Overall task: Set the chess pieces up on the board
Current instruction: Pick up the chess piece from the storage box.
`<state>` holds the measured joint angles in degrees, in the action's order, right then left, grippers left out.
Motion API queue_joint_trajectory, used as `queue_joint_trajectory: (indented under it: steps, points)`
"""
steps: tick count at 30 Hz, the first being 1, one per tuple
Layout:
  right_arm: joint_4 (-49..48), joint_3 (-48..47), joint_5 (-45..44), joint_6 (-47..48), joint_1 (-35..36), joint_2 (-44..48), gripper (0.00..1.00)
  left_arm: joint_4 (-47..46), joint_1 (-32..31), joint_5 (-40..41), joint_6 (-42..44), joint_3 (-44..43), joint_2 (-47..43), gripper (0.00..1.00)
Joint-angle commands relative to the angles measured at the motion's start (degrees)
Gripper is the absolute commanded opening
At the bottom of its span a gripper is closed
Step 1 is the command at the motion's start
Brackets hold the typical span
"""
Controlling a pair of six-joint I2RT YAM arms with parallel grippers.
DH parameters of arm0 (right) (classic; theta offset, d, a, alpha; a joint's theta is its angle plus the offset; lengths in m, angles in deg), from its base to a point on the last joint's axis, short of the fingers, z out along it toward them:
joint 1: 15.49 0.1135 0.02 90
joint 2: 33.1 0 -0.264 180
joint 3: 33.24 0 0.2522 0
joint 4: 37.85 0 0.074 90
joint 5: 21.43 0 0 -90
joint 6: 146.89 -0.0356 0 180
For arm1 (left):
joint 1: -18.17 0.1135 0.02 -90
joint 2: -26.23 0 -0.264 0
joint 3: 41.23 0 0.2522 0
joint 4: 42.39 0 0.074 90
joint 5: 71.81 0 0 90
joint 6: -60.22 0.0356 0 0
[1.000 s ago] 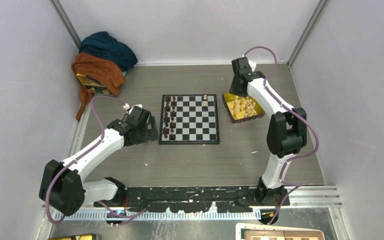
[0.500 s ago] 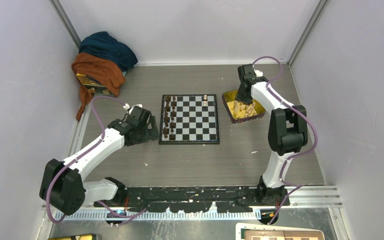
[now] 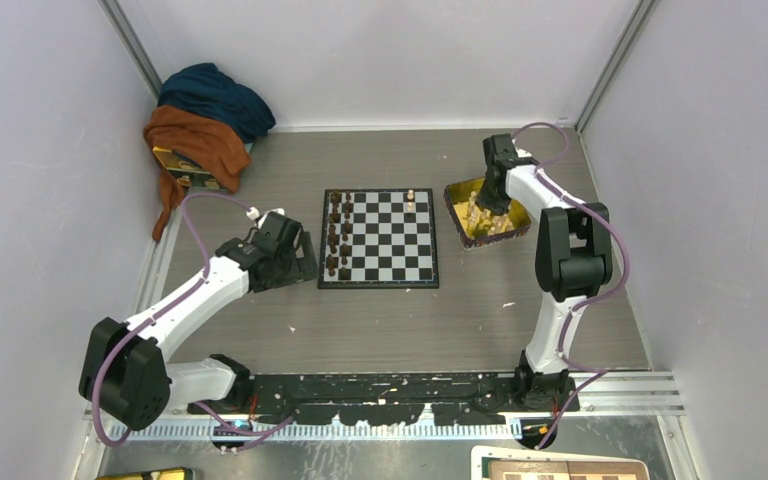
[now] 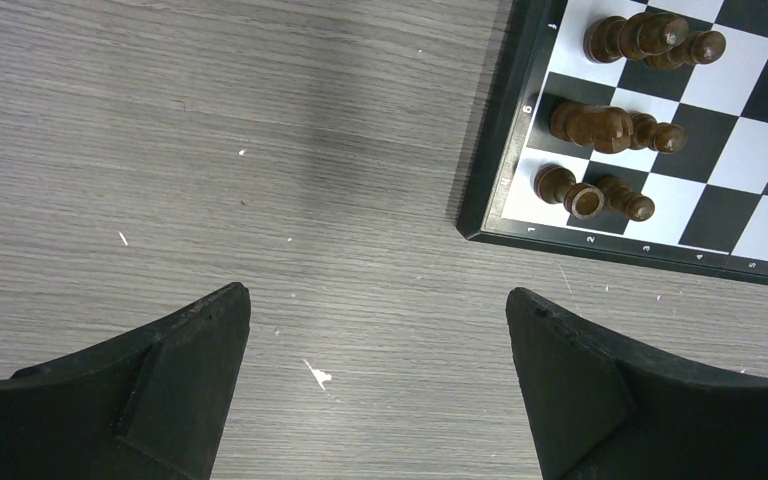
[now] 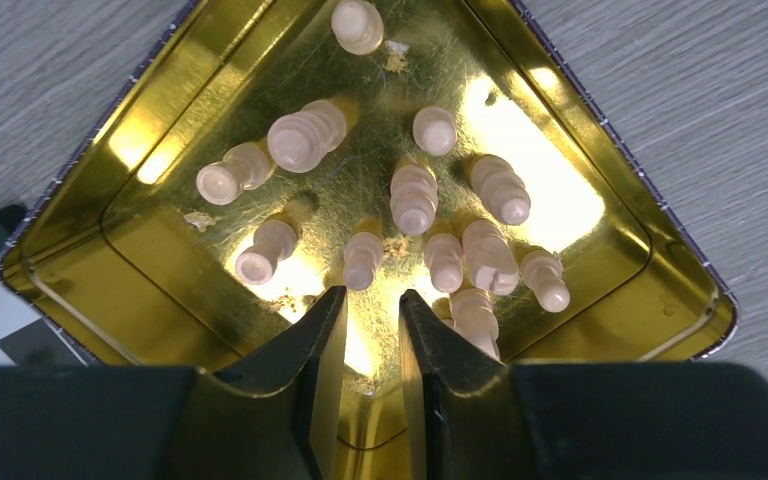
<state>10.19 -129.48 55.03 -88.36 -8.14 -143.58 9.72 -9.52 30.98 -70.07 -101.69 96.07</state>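
Several light-tan chess pieces [image 5: 415, 196] stand and lie in the shiny yellow tray [image 5: 130, 130] to the right of the board [image 3: 378, 284]. Two tan pieces stand near the board's far right corner. My right gripper [image 5: 371, 295] hangs low inside the tray. It is open by a narrow gap with nothing between its fingers, and one tan piece [image 5: 363, 258] stands just ahead of its tips. My left gripper [image 4: 378, 300] is wide open over bare table off the board's near left corner [image 4: 480, 215].
Dark brown pieces [image 3: 338, 235] fill the board's two left columns. Blue and orange cloths [image 3: 205, 120] lie over a box at the back left. Walls close in the table on three sides. Small white flecks [image 4: 315, 375] dot the wood.
My right arm has moved toward the near side and dropped into the tray, and its jaws have narrowed. The left arm has not moved.
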Motion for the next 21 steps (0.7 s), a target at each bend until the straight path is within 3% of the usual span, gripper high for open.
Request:
queue_joint_trajectory:
  steps: [1, 21]
  points:
    - [-1.9, -0.9, 0.7, -0.9, -0.2, -0.6, 0.31, -2.0, 0.1, -0.1, -0.6, -0.9, 0.0, 1.0]
    - [-2.6, -3.2, 1.7, -0.4, -1.3, -4.6, 0.26, -2.9, 0.1, -0.2, -0.7, -1.3, 2.6, 1.0]
